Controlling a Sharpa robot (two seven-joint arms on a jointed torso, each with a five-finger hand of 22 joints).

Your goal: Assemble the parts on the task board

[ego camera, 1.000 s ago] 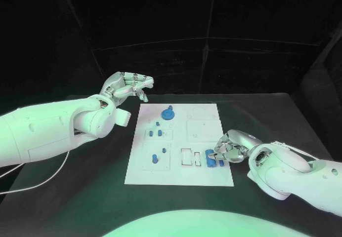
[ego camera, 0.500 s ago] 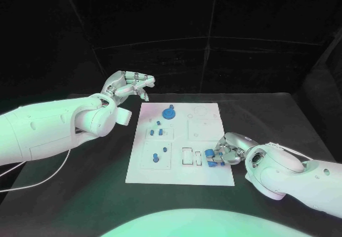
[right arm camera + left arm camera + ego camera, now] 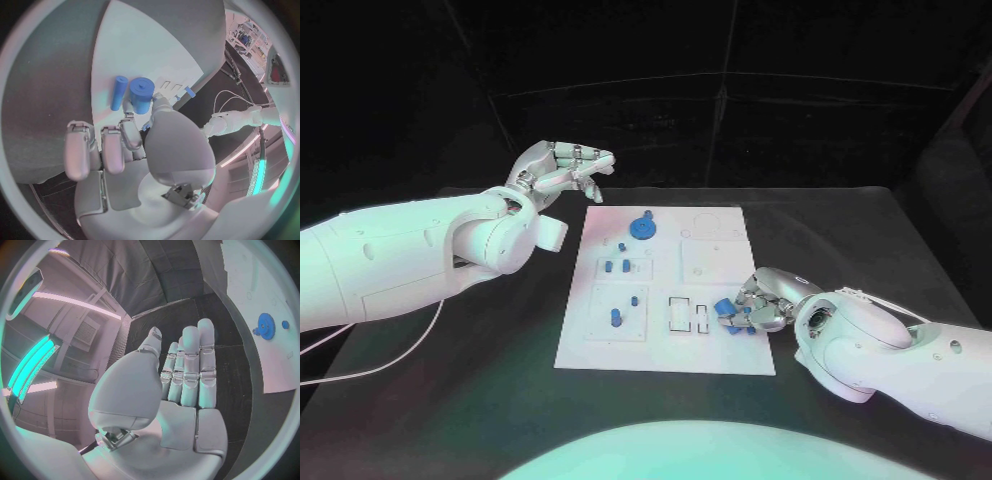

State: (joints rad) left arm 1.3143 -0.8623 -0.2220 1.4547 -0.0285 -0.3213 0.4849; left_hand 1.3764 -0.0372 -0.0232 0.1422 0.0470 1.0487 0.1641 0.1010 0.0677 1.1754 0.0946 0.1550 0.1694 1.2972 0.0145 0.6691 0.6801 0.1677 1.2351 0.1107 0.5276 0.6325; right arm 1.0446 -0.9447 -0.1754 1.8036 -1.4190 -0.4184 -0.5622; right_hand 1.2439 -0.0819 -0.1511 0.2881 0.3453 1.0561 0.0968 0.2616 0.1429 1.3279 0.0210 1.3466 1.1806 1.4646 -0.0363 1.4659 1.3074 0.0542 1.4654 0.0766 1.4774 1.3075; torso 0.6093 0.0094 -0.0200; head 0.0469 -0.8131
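Task board (image 3: 668,300) lies mid-surface. Right hand (image 3: 759,300) at the board's near right edge, fingers closing on a blue cylinder part (image 3: 141,96); a slimmer blue peg (image 3: 118,92) lies beside it. Left hand (image 3: 560,170) raised off the board's far left corner, fingers curled, holding nothing.

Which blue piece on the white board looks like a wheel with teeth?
The blue gear at the far end of the task board, nearest the left hand. It is round and toothed; the other blue parts are small pegs and blocks.

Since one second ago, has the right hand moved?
Yes. The right hand has moved slightly down toward the task board, staying at its right edge by the blue parts.
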